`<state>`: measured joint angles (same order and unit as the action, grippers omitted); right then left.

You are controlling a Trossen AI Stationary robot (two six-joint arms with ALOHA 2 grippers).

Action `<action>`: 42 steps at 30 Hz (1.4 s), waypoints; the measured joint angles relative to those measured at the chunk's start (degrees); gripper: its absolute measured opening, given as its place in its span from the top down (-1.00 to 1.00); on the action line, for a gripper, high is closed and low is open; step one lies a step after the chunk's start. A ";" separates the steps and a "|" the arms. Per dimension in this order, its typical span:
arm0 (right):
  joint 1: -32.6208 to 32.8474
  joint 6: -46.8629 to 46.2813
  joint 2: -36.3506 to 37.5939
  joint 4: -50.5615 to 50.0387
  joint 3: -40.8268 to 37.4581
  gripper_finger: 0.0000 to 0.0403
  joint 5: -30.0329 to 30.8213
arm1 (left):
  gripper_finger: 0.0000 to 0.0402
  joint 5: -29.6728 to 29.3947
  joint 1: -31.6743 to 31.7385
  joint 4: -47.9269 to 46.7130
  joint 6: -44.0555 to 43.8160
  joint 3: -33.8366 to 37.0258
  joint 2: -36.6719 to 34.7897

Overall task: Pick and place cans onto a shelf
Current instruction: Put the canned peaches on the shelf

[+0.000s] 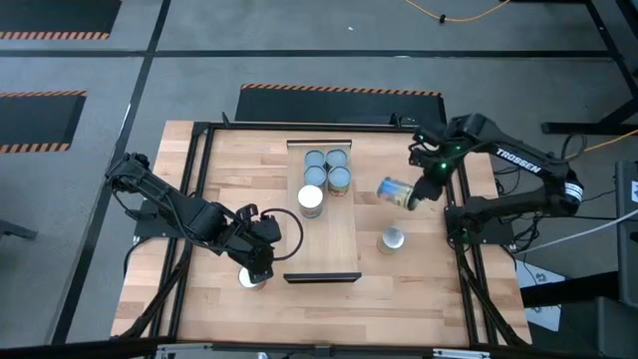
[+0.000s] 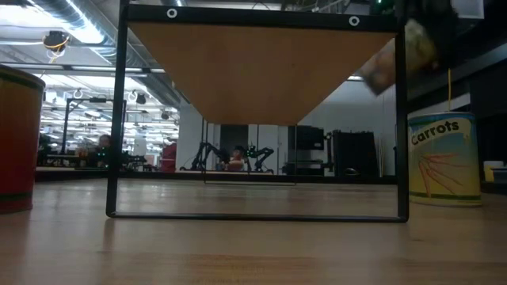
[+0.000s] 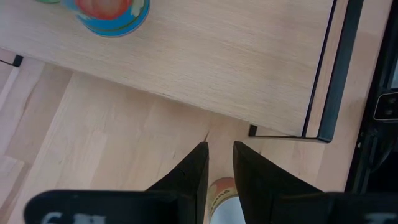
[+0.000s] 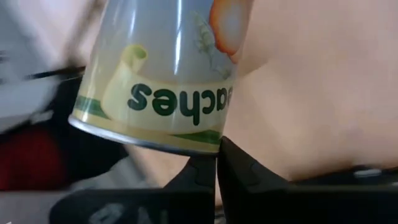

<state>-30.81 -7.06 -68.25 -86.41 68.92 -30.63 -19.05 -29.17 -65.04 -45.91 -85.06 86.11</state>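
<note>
The right end effector is clamped on a tilted peaches can, held above the counter just right of the shelf. With only the rim pinched, it may slip. Five cans crowd the shelf's far end; the near end is free. The left end effector, fingers nearly together, hangs over a can.

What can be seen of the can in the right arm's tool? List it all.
The can is a small metal cylinder with a silvery rim and a pale yellow-green label. The label shows a cream scroll, dark green lettering that seems to read "peaches", and an orange fruit. The right tool pinches it at one rim. It hangs tilted, nearly on its side, clear of the table, to the right of the shelf. Nothing else touches it.
</note>
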 joint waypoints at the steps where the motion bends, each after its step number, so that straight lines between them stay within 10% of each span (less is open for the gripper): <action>1: 0.77 -1.28 0.00 -0.71 0.25 0.98 -2.96 | 0.67 -0.01 0.00 0.00 0.00 0.00 0.00; 17: 15.37 -45.34 -0.13 13.89 0.35 0.96 -24.67 | 0.67 -8.68 0.00 0.50 0.07 0.00 0.02; 26: 20.37 -76.11 -0.13 34.58 0.35 0.95 -24.59 | 0.67 -9.52 0.00 2.31 3.97 0.00 0.00; 42: 21.37 -87.64 -8.64 45.58 0.33 0.95 -22.03 | 0.67 -10.05 0.00 4.35 6.03 0.00 0.00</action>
<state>-9.43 -94.69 -76.89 -40.83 69.25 -52.67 -29.10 -29.17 -60.68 -39.88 -85.06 86.11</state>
